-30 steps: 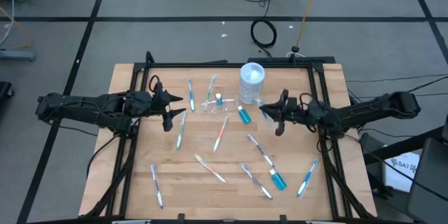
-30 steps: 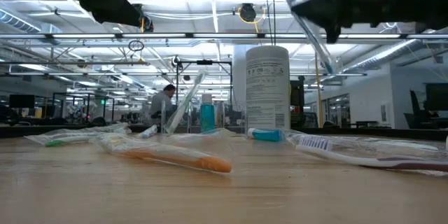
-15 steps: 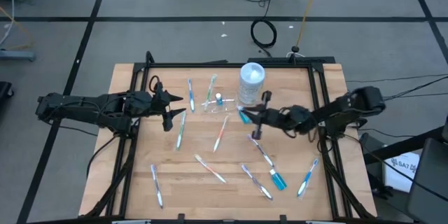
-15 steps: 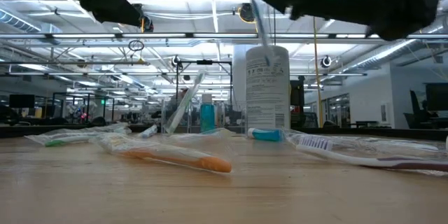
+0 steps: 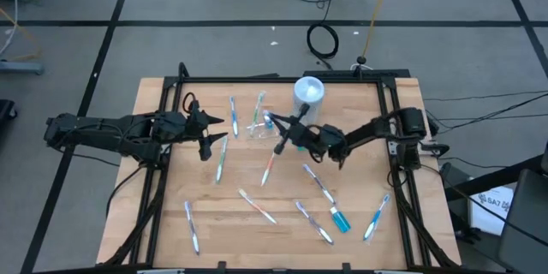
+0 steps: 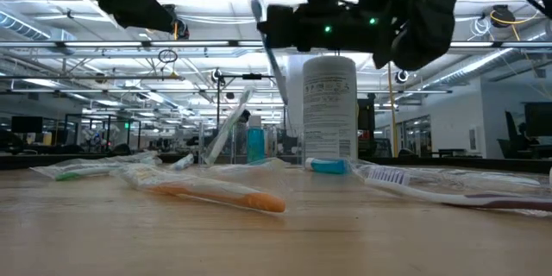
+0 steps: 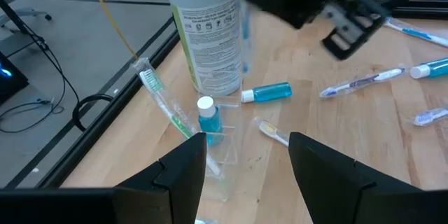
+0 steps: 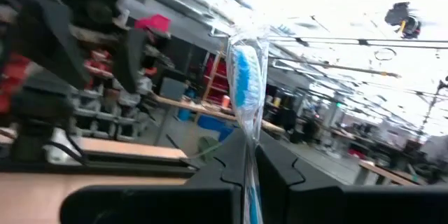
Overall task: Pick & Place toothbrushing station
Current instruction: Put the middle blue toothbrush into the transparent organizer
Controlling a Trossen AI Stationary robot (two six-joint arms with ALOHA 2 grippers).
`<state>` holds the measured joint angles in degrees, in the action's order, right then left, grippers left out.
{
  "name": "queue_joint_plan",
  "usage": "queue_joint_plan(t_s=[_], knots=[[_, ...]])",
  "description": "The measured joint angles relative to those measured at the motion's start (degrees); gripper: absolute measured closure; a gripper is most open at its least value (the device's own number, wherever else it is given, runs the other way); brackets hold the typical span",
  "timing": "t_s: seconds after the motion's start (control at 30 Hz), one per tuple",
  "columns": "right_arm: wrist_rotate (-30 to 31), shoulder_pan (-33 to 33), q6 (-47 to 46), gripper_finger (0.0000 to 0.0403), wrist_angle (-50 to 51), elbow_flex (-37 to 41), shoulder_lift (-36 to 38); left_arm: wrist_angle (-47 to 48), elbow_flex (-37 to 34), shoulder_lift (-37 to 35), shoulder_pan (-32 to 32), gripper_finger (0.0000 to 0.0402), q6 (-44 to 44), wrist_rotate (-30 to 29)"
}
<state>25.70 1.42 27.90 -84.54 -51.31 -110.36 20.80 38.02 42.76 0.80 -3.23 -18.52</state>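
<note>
Our right hand (image 5: 287, 131) is clamped on a wrapped blue toothbrush (image 8: 244, 84), carried in the air just beside the clear cup (image 7: 213, 147), which already holds a green brush (image 7: 162, 99) and a small tube (image 7: 208, 117). We judge the brush light and stiff, its wrapper slippery, so a grip on the handle suits it. Our left hand (image 5: 208, 134) waits near the table's left side, fingers (image 7: 183, 164) apart. Other brushes and tubes lie scattered on the wooden table (image 5: 231, 223); behind it is a large open workshop.
</note>
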Motion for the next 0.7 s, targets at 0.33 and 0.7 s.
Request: queue_joint_plan(t_s=[0.33,0.7], knots=[[-0.26,3.73,-0.16,0.0397,1.48,-0.69,-3.91,0.17,0.0,0.0,0.0,0.019,-0.06,0.04],[-0.21,4.19,-7.36,0.0396,8.45,-0.68,-3.96,0.2,0.0,0.0,-0.02,0.019,-0.04,0.13]])
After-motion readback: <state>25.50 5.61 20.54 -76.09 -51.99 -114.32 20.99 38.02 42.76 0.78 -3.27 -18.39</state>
